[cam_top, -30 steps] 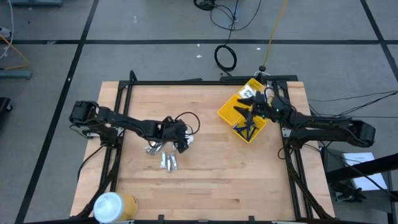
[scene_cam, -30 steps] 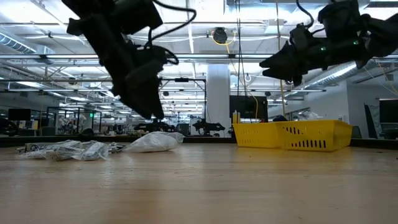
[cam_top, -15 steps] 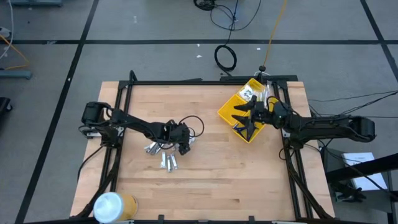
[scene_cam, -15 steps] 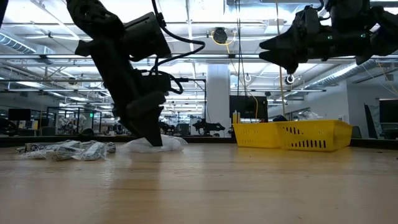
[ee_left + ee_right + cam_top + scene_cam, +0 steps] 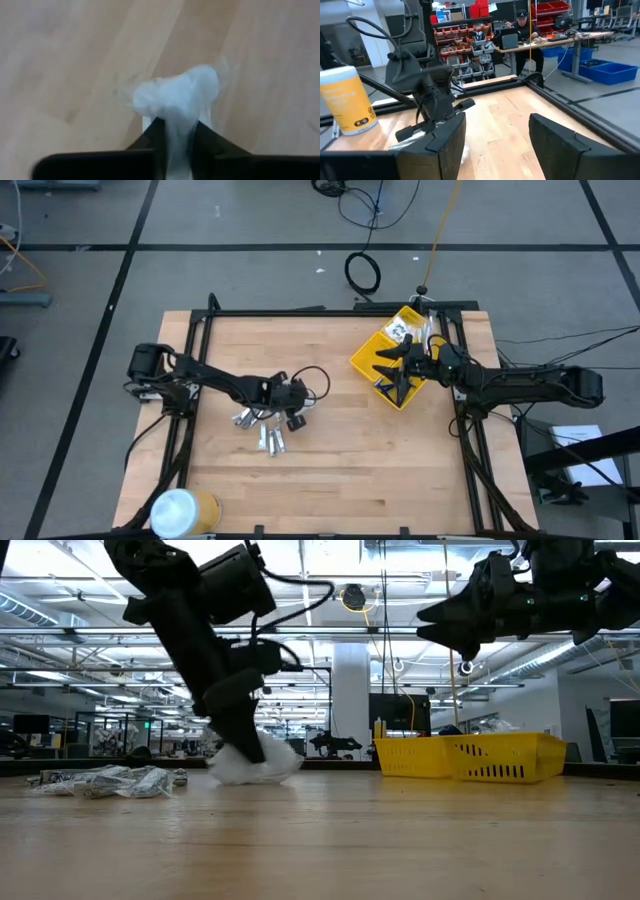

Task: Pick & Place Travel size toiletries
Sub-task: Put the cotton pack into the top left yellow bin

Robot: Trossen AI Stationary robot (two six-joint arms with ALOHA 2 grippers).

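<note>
Packet, crinkly clear-white plastic (image 5: 176, 95), is pinched at its gathered neck by the left gripper (image 5: 176, 142); probably light, floppy, slippery. Right gripper (image 5: 495, 135) is held wide over the yellow plastic bin (image 5: 366, 358).

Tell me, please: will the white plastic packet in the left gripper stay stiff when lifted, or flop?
The white plastic packet looks crumpled and bunched where the left gripper pinches it, so it probably flops. Being thin film, it seems light. It might slip, since only a narrow fold is held.

The wooden surface (image 5: 330, 450) holds a yellow bin (image 5: 366, 360) near its far right corner. A pile of small silvery tubes and packets (image 5: 262, 432) lies left of the middle. A white-and-yellow can (image 5: 180, 510) sits at the near left corner.
</note>
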